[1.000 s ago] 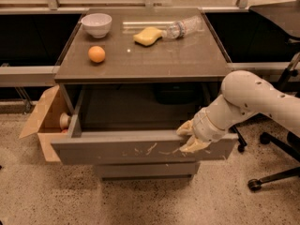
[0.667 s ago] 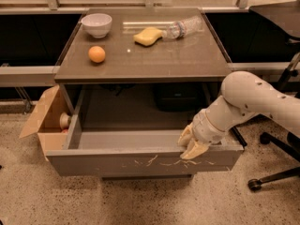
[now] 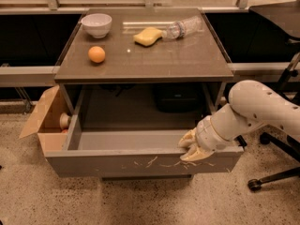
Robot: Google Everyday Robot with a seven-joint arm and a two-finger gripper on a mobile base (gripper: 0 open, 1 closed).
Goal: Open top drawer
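Note:
The top drawer is pulled far out of the cabinet toward the camera. Its grey-brown front bears white scratch marks, and its inside holds a black object at the back right. My gripper is at the right part of the drawer front's top edge. One cream finger is inside the drawer and one lies over the outer face, so it is clamped on that edge. My white arm reaches in from the right. The lower drawer fronts are hidden beneath the open drawer.
On the cabinet top are a white bowl, an orange, a yellow sponge and a lying plastic bottle. A cardboard box stands at the left. An office chair base is at the right.
The top drawer has slid further out toward the camera. My gripper moved with it, still on the front's top edge.

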